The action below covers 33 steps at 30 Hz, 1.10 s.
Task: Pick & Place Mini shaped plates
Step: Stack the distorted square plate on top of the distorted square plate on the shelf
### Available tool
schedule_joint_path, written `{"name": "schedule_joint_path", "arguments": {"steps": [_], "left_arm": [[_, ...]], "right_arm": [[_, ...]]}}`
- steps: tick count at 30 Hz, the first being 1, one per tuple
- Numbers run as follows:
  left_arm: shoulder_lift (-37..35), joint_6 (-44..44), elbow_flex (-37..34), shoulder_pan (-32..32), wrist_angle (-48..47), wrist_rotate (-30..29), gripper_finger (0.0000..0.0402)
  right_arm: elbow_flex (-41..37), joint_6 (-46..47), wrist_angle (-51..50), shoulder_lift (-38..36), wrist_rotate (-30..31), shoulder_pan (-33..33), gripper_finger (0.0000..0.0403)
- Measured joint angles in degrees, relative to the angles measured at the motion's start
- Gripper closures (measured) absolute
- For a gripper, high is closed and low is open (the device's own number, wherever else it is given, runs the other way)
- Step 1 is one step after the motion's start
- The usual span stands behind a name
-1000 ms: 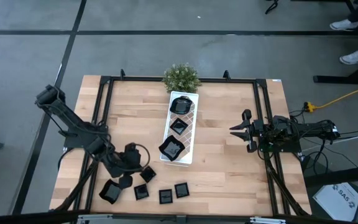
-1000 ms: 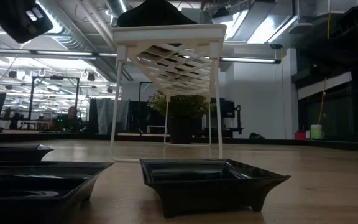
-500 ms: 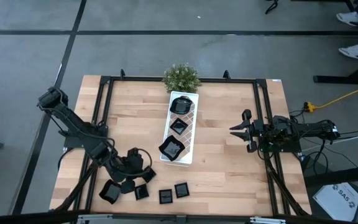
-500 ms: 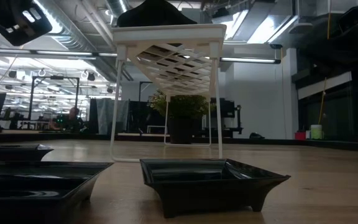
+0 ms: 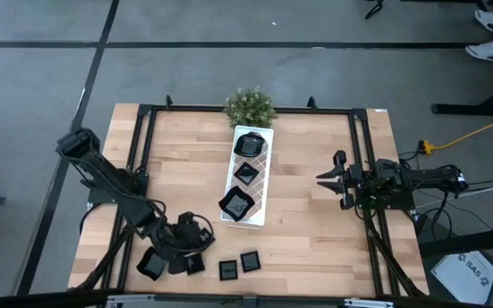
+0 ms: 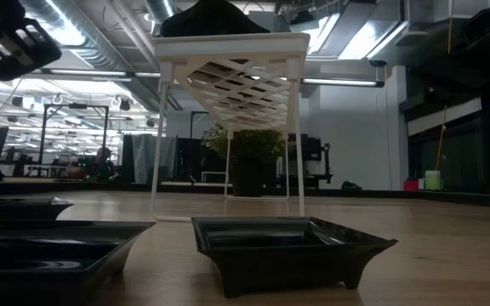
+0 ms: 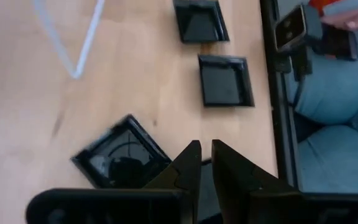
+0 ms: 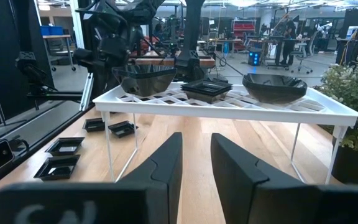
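Note:
Several small black plates lie loose on the wood near the table's front edge [image 5: 228, 270] [image 5: 249, 260] [image 5: 151, 263]. Three more rest on the white lattice tray [image 5: 260, 162], which stands on thin legs at mid-table. My left gripper [image 5: 192, 236] hovers low over the loose group, slanting down, with its fingers [image 7: 205, 146] shut and nothing between them. A square plate [image 7: 120, 158] lies just beside its tips, and two others [image 7: 225, 81] [image 7: 199, 22] lie farther along the edge. My right gripper [image 5: 325, 179] waits open at the table's right side, pointing level at the tray [image 8: 229, 102].
A small potted plant [image 5: 249, 105] stands behind the tray's far end. A black frame rail [image 7: 278, 124] runs along the front edge with a small camera [image 7: 291, 28] on it. A person's legs [image 7: 334, 106] show just beyond that edge. Bare wood lies between the tray and each arm.
My left gripper has gone down and toward the table's near edge, coming in over the loose plates. Its fingers have stayed shut. No plate has moved.

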Motion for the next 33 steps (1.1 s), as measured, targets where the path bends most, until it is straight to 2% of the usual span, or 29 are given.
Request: {"name": "schedule_joint_path", "arguments": {"steps": [7, 14, 25, 33], "left_arm": [[3.62, -0.58, -0.01, -0.02, 4.69, 4.35, 0.0368], [5.18, -6.76, -0.01, -0.04, 5.67, 11.5, 0.0357], [4.38, -28.03, -0.01, -2.83, 5.36, 23.49, 0.0362], [4.38, -43.76, 0.46, -7.23, 5.21, 23.79, 0.0386]], "right_arm": [[0.0, 0.01, 0.0, 0.02, 0.01, 0.0, 0.0318], [0.0, 0.0, -0.02, 0.0, 0.0, 0.0, 0.0318], [0.0, 0.02, -0.01, 0.02, 0.0, 0.0, 0.0318], [0.0, 0.0, 0.0, 0.0, 0.0, 0.0, 0.0318]]}}
